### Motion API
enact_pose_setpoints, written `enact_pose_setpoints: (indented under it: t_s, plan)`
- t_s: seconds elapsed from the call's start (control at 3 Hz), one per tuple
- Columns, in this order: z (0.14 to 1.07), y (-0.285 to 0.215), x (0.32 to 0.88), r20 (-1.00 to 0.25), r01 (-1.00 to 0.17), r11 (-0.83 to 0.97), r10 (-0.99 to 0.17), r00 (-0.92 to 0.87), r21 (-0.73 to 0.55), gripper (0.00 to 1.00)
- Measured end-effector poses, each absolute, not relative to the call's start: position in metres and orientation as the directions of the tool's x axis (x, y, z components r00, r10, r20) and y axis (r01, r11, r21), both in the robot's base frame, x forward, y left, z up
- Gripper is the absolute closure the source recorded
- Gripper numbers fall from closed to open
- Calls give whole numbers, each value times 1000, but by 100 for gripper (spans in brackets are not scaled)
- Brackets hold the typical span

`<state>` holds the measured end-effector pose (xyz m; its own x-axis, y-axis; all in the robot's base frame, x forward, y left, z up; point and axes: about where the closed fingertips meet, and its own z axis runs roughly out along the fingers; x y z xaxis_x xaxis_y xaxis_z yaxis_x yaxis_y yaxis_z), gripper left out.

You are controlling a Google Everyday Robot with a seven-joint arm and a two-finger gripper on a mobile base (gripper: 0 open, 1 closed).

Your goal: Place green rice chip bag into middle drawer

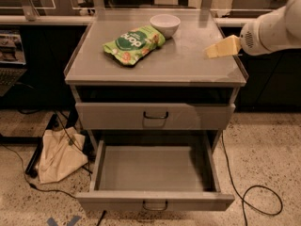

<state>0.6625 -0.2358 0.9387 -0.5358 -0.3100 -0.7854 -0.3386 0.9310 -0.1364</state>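
Observation:
The green rice chip bag (pixel 133 44) lies flat on the grey cabinet top (pixel 183 65), left of centre, touching a white bowl. The middle drawer (pixel 155 173) is pulled fully out below and shows a bare grey floor; its dark wire handle (pixel 155 205) faces me. The like drawer above it (pixel 155 115) is closed. My gripper (pixel 222 47), with cream-coloured fingers, hangs over the right part of the cabinet top, well right of the bag and apart from it. It holds nothing. The white arm comes in from the right edge.
A white bowl (pixel 165 24) stands at the back of the top, just right of the bag. A beige cloth bag (pixel 59 154) and black cables (pixel 256 197) lie on the speckled floor beside the cabinet. Dark counters stand behind and to both sides.

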Motion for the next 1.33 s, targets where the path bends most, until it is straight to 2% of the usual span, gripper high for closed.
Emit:
enact_pose_setpoints:
  t_s: [0.33,0.67,1.0,1.33]
  plan:
    - [901,-250,683,-747,-294,932,-41,-664,210,0]
    - [884,-227,713,-632,-234,834,166,-757,500,0]
    - [918,-223,725,-640,-247,783,235,-732,571,0]
    - [908,-231,722,-643,-214,803,253,-723,556,0]
